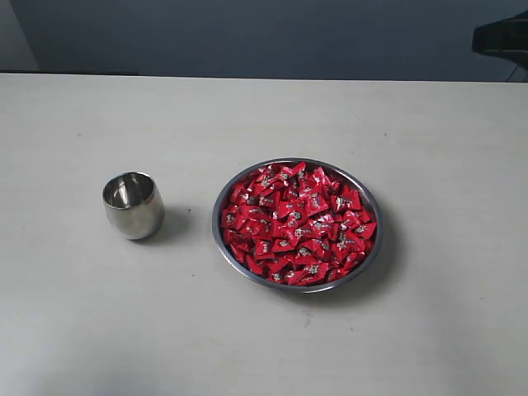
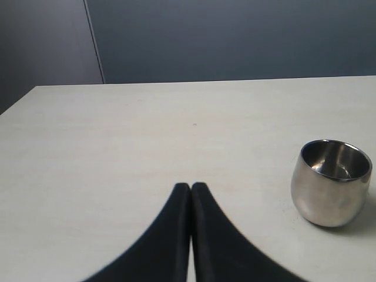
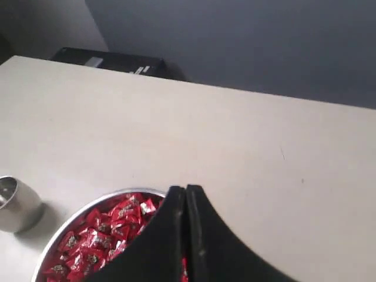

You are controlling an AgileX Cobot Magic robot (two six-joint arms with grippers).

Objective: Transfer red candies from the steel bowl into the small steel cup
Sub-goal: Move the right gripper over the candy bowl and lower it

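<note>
The steel bowl (image 1: 366, 262) sits right of centre on the table, heaped with red candies (image 1: 295, 223). To its left stands the small steel cup (image 1: 133, 205), upright, with nothing visible inside. Only my right gripper shows in the exterior view. In the left wrist view my left gripper (image 2: 191, 185) is shut with nothing in it, hovering over bare table beside the cup (image 2: 331, 182). In the right wrist view my right gripper (image 3: 185, 188) is shut and empty, high up and well to the right of the bowl (image 3: 76, 216); candies (image 3: 100, 238) and part of the cup (image 3: 16, 203) show beside it.
The pale table (image 1: 247, 115) spreads wide around both vessels. The right wrist view shows a black box (image 3: 111, 61) past the table edge. A dark blue wall stands behind.
</note>
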